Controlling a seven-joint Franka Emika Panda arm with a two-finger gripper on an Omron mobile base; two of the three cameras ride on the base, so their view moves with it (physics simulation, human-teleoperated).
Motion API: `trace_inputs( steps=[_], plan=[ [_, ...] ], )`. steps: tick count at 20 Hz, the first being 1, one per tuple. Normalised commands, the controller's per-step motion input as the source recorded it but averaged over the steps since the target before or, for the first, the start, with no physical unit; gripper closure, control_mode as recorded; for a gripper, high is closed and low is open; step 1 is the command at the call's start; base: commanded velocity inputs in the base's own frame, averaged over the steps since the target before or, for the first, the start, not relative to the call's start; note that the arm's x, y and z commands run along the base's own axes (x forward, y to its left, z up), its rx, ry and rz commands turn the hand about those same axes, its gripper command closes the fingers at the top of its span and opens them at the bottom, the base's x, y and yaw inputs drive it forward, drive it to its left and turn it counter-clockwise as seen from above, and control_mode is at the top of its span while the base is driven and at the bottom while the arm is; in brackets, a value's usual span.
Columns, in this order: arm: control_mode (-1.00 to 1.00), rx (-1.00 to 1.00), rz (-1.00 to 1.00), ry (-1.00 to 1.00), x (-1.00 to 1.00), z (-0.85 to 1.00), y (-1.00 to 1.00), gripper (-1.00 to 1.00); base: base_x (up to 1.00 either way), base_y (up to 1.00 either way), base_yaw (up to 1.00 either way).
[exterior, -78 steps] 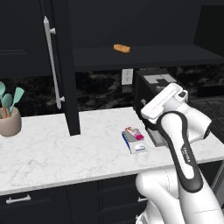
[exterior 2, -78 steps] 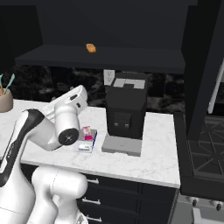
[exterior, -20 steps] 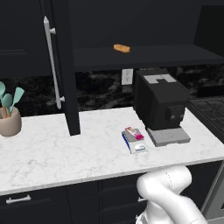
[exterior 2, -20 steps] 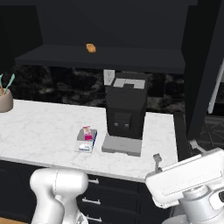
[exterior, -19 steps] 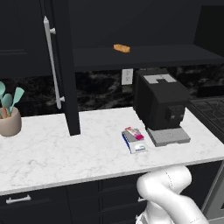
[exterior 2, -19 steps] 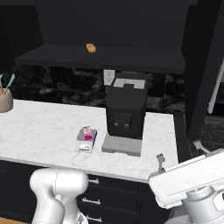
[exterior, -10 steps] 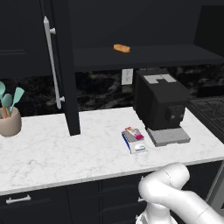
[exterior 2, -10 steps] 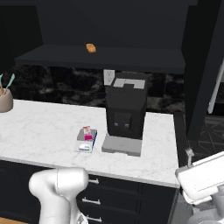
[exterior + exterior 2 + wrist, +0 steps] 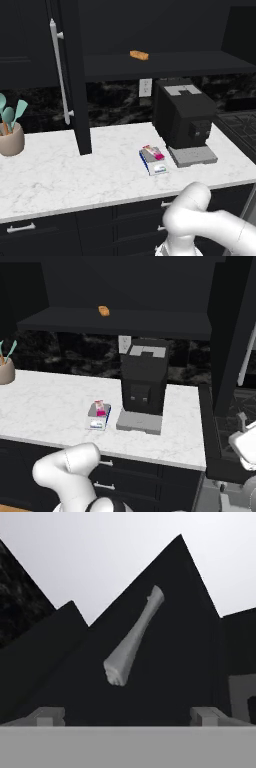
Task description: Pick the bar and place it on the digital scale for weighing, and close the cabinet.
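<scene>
Bar on scale, cabinet open.
The bar [image 9: 153, 152] lies on the scale [image 9: 153, 162] just left of the coffee machine [image 9: 184, 120]; fingers [image 9: 49, 716] spread wide below the cabinet [image 9: 165, 637] handle [image 9: 133, 638].

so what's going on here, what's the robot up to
The pink bar already lies on the digital scale on the counter, beside the black machine. The cabinet doors are open, with an orange-brown bar on the shelf. The arm has swung to the right, and its open end effector faces the silver handle of a dark door, which it is not touching.
</scene>
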Motion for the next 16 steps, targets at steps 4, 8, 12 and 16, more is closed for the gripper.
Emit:
trace_inputs(
  steps=[4, 8, 12, 16],
  plan=[
    [-1.0, 0.07, 0.25, -0.32, 0.24, 0.04, -0.12, -1.0, 0.0, 0.0, 0.0],
    [-1.0, 0.0, 0.1, -0.23, 0.02, 0.39, 0.57, -1.0, 0.0, 0.0, 0.0],
    [-1.0, -0.18, 0.0, -0.01, 0.0, 0.62, 0.8, -1.0, 0.0, 0.0, 0.0],
    [-1.0, -0.31, -0.21, 0.13, 0.0, 0.29, 0.72, -1.0, 0.0, 0.0, 0.0]
  ],
)
